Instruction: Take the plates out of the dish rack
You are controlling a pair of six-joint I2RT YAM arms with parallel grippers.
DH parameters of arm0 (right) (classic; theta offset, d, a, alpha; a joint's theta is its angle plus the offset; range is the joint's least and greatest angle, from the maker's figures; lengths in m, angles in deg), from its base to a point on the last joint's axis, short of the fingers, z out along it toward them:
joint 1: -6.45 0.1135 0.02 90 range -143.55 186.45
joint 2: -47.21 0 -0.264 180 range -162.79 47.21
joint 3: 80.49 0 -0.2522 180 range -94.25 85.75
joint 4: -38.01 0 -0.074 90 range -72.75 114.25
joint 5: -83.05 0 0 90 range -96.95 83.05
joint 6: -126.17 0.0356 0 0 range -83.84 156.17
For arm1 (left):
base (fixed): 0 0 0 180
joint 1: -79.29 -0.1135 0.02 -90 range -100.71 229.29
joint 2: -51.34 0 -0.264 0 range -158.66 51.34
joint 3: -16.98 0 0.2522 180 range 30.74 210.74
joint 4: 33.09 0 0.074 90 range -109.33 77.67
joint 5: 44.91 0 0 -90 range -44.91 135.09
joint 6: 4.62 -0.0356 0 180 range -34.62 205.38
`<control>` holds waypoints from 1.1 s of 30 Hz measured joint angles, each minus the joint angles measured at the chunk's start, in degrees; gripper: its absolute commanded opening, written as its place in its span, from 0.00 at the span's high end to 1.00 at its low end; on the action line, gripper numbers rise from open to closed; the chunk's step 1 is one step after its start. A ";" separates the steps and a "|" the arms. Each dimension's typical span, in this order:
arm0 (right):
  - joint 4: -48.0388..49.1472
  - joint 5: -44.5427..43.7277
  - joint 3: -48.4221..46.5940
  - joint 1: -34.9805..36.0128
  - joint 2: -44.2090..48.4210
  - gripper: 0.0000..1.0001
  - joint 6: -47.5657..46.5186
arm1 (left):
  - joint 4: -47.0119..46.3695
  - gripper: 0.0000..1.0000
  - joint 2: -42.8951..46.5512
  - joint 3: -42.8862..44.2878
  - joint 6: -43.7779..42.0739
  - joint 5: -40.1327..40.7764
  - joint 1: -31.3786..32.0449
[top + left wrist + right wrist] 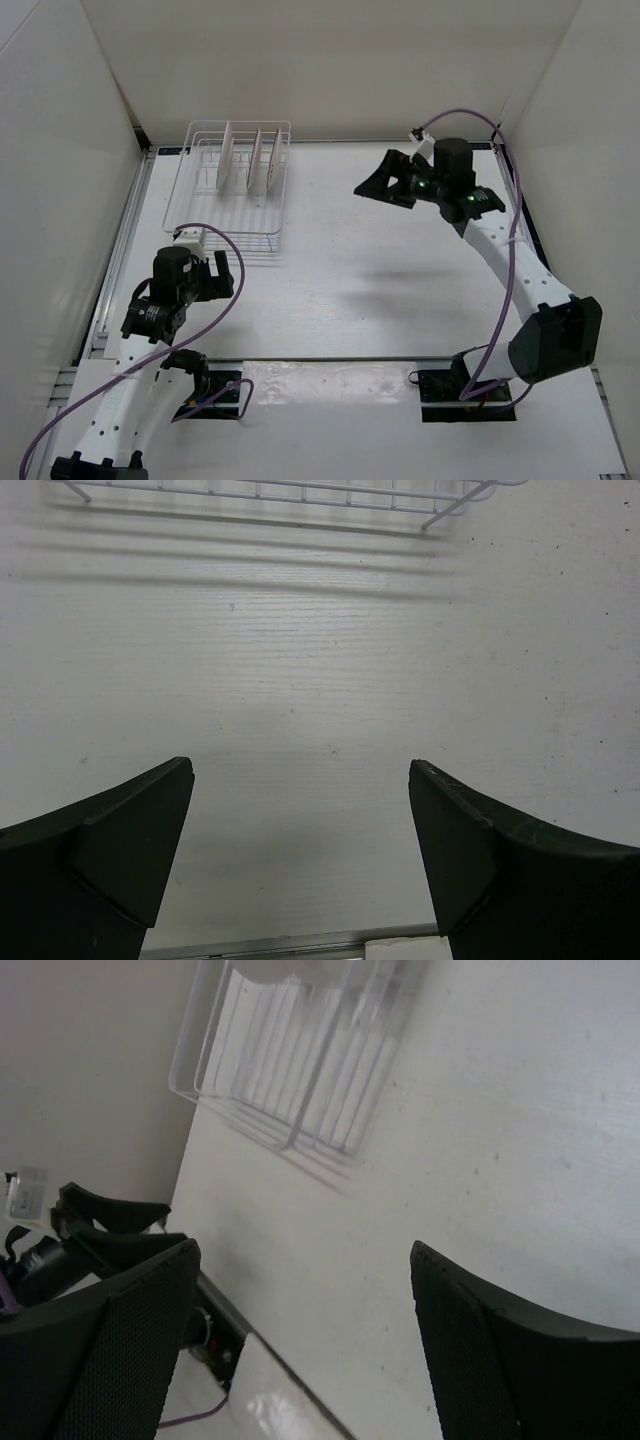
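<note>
The white wire dish rack (232,225) stands at the table's back left. Three plates stand on edge in its far half, seen as thin pale slivers: one to the left (227,155), one in the middle (256,158), one to the right (271,160). My left gripper (220,275) hangs open just in front of the rack's near edge (300,495), with only bare table between its fingers (140,830). My right gripper (385,180) is open and empty, raised over the table to the right of the rack (290,1080). In the right wrist view the plates (285,968) are a blurred white patch.
White walls close in the table on the left, back and right. A metal rail (125,235) runs along the left side. A glossy strip (330,378) and the two arm bases (470,385) lie at the near edge. My left arm (90,1225) shows in the right wrist view.
</note>
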 measured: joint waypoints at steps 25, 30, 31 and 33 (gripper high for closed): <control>-8.52 -34.49 -48.74 23.80 -41.94 0.28 -12.46 | 1.14 0.01 0.02 0.02 0.37 -1.03 0.00; -0.11 -42.45 -52.06 27.12 -50.12 0.34 -15.61 | 1.38 0.01 0.11 0.02 0.57 -1.42 0.00; 1.73 -44.41 -53.33 27.82 -52.13 0.38 -16.72 | 1.46 0.01 0.11 0.02 0.57 -1.44 0.00; 5.68 -48.46 -55.54 28.94 -55.63 0.39 -18.56 | 1.53 0.01 0.13 0.02 0.59 -1.46 0.00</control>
